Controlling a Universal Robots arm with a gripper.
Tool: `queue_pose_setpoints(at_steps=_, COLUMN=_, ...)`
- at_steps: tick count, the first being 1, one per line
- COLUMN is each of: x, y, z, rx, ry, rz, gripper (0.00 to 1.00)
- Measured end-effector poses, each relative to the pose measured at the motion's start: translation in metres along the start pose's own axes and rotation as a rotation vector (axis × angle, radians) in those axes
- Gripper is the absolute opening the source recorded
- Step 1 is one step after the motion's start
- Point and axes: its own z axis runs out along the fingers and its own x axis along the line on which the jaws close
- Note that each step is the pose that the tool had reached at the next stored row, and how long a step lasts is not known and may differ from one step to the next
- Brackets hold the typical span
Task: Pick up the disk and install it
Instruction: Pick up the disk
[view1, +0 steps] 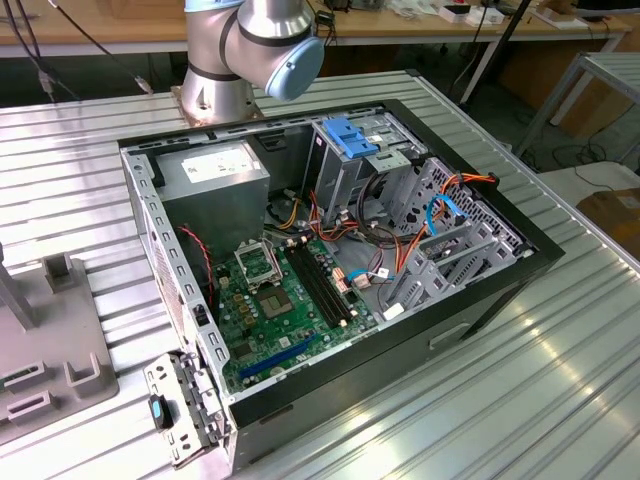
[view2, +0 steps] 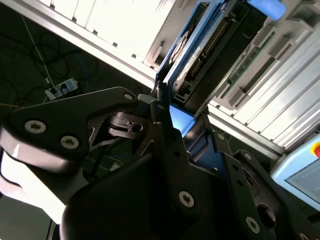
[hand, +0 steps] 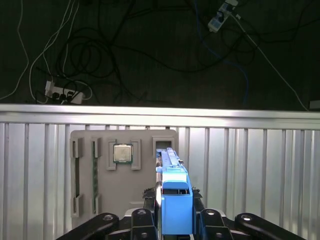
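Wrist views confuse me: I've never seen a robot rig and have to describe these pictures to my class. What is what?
The machine is one robot arm standing on a ribbed metal table. The exterior view comes from a camera off the arm. It shows an open computer case lying on that table, with its circuit board facing up. The two wrist views come from cameras riding near the arm's end, so they look along its gripper. In the first wrist view the disk is seen edge-on with its blue frame. It is above a grey holder that also carries a processor chip. The gripper appears shut on the disk.
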Motion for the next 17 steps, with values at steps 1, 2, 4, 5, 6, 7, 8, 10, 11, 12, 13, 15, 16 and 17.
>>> queue_pose_setpoints(at_steps=1, x=-0.0001, y=0.0001, z=-0.0041, rx=0.0001, ry=0.0000, rz=0.000, gripper=0.37)
queue_pose_setpoints(at_steps=2, x=-0.0001, y=0.0001, z=-0.0078, rx=-0.0001, ry=0.0000, rz=0.000, gripper=0.37)
queue_pose_setpoints(at_steps=4, x=-0.0002, y=0.0002, z=-0.0143, rx=0.0000, ry=-0.0001, rz=0.000, gripper=0.37)
queue_pose_setpoints(at_steps=5, x=-0.0003, y=0.0002, z=-0.0166, rx=0.0001, ry=-0.0001, rz=0.000, gripper=0.37)
queue_pose_setpoints(at_steps=6, x=-0.0003, y=0.0002, z=-0.0200, rx=0.0001, ry=0.0000, rz=0.000, gripper=0.37)
queue_pose_setpoints(at_steps=7, x=-0.0004, y=0.0003, z=-0.0240, rx=0.0000, ry=0.0000, rz=0.000, gripper=0.37)
queue_pose_setpoints(at_steps=8, x=-0.0004, y=0.0003, z=-0.0267, rx=0.0001, ry=0.0000, rz=0.000, gripper=0.37)
queue_pose_setpoints(at_steps=10, x=-0.0005, y=0.0003, z=-0.0307, rx=0.0001, ry=-0.0001, rz=0.000, gripper=0.37)
queue_pose_setpoints(at_steps=11, x=-0.0005, y=0.0003, z=-0.0331, rx=0.0000, ry=0.0000, rz=0.000, gripper=0.37)
queue_pose_setpoints(at_steps=12, x=-0.0006, y=0.0003, z=-0.0353, rx=0.0000, ry=0.0000, rz=0.000, gripper=0.37)
queue_pose_setpoints(at_steps=13, x=-0.0006, y=0.0004, z=-0.0367, rx=0.0001, ry=0.0000, rz=0.000, gripper=0.37)
queue_pose_setpoints(at_steps=15, x=-0.0007, y=0.0004, z=-0.0417, rx=0.0000, ry=-0.0001, rz=0.000, gripper=0.37)
queue_pose_setpoints(at_steps=16, x=-0.0007, y=0.0004, z=-0.0445, rx=0.0001, ry=-0.0001, rz=0.000, gripper=0.37)
queue_pose_setpoints(at_steps=17, x=-0.0008, y=0.0004, z=-0.0461, rx=0.0000, ry=0.0000, rz=0.000, gripper=0.37)
